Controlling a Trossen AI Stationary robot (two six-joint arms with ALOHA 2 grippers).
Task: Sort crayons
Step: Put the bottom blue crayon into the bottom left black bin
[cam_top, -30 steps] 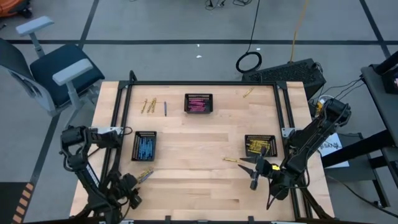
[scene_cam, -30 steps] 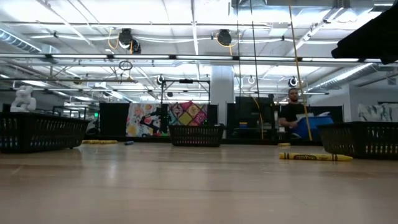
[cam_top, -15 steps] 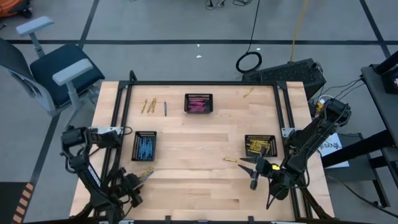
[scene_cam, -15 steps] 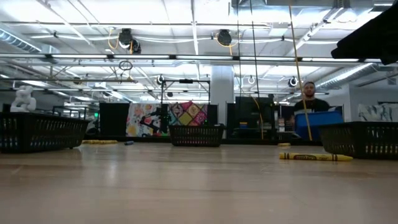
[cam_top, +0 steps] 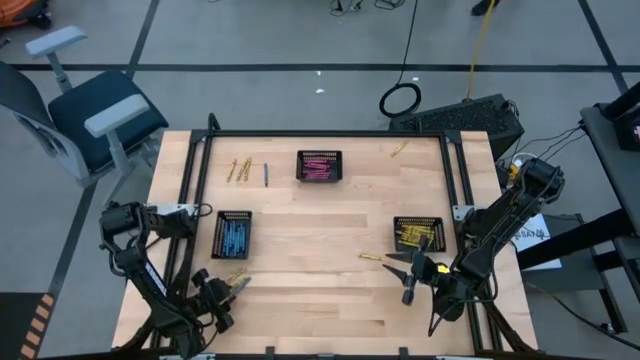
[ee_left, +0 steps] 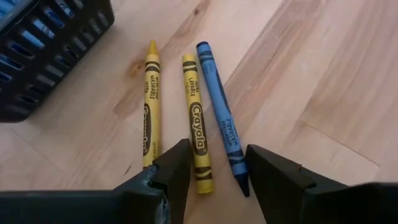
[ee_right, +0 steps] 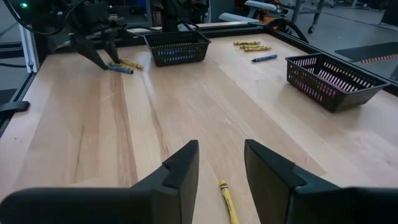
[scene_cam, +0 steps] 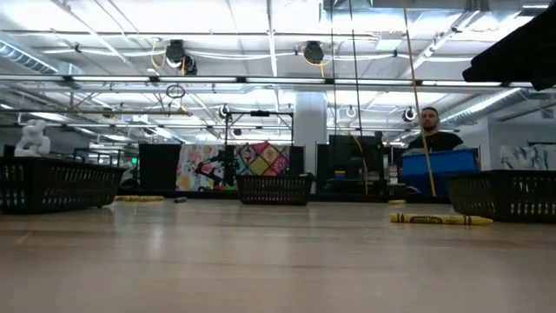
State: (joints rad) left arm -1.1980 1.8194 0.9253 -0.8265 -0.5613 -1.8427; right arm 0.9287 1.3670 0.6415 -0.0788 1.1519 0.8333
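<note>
Three crayons lie side by side flat on the wood near the table's front left: two yellow and one blue. My left gripper is open just over their near ends, its fingers on either side of the middle yellow and the blue one, touching neither. My right gripper is open above the front right of the table, with a lone yellow crayon lying below it. That crayon also shows in the low view. More loose crayons lie at the far left.
Three black mesh baskets stand on the table: one with blue crayons, one with pink, one with yellow. A single yellow crayon lies far right. Beyond the table, a person carries a blue bin.
My left gripper has sunk a little toward the three crayons and rolled at the wrist, staying open. The blue crayon has shifted a little to the right. The person behind the table has walked to the right.
</note>
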